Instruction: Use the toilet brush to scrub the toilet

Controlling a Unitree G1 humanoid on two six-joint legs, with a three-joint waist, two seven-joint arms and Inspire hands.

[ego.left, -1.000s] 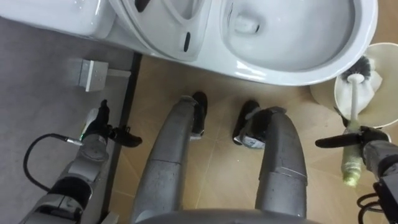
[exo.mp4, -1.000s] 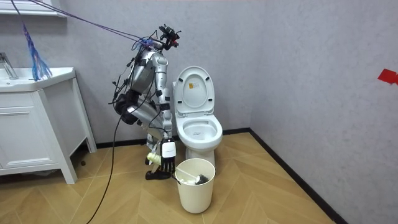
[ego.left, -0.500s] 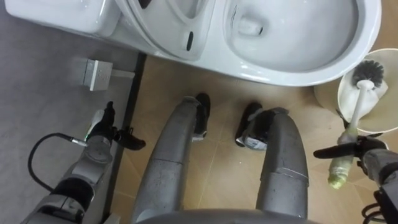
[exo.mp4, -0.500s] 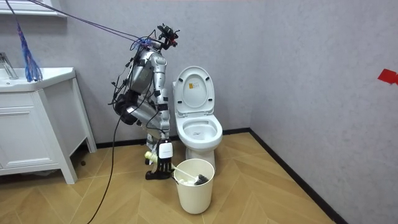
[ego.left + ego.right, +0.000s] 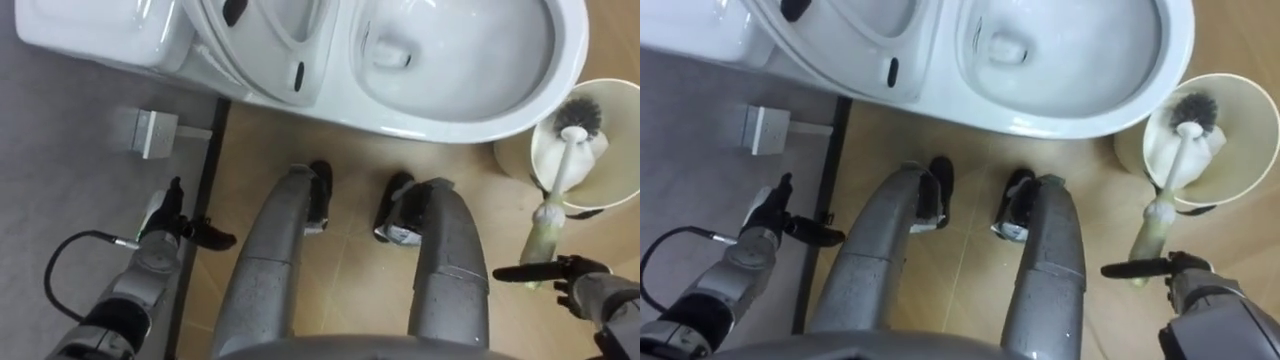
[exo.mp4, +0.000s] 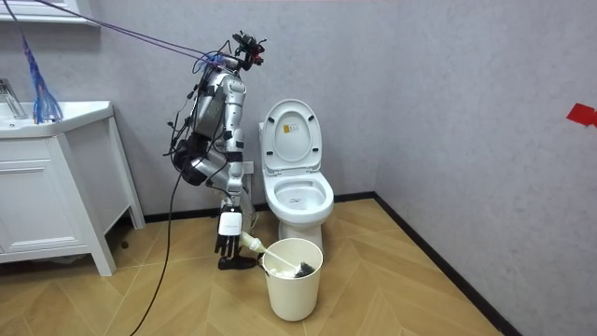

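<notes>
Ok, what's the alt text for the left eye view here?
Seen from above, a toilet brush rests with its head in a pale bin beside the open toilet, its handle leaning out toward the robot's right hand. The left hand hangs open by the wall.

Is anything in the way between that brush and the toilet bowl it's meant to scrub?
Nothing visible. The brush stands head down in the pail right beside the open toilet bowl, seat up; it only has to clear the two rims. The right hand is by its handle.
</notes>
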